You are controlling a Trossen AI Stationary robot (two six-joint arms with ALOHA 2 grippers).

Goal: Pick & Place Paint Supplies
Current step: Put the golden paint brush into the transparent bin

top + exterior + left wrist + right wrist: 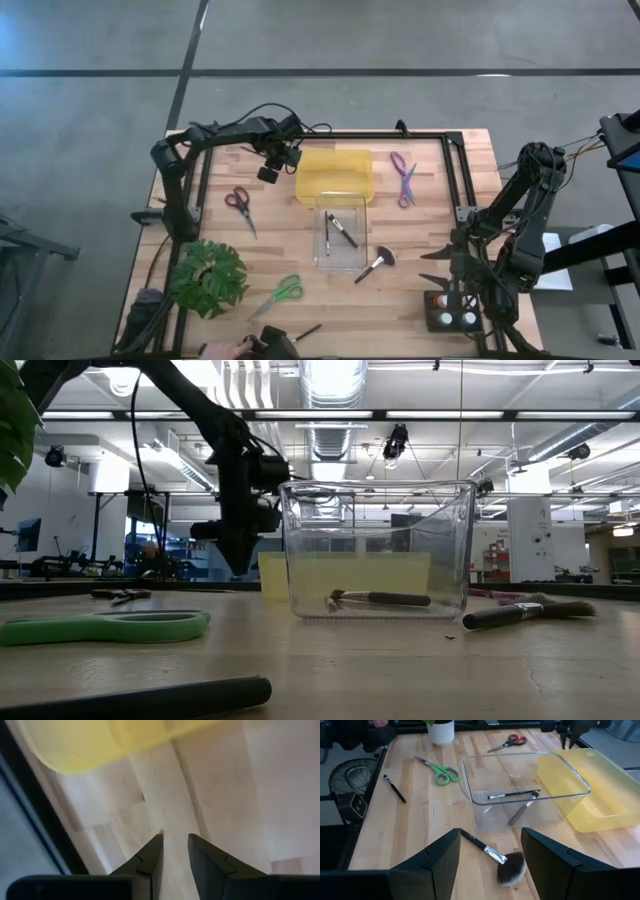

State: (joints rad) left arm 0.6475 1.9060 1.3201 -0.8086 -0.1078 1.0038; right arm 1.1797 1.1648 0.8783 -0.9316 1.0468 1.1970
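Note:
A clear container stands mid-table with two thin dark brushes lying inside. A broad-headed brush lies beside it. Purple scissors, red scissors, green scissors and a loose thin brush lie flat on the wood. My left gripper hangs above bare table left of the yellow tray, fingers a narrow gap apart, holding nothing. My right gripper waits open at the right edge, facing the broad brush.
Paint bottles sit in a black holder at the near right corner. A leafy plant stands near left. A person's hand shows at the near edge. A black frame borders the table. Bare wood lies between the red scissors and the container.

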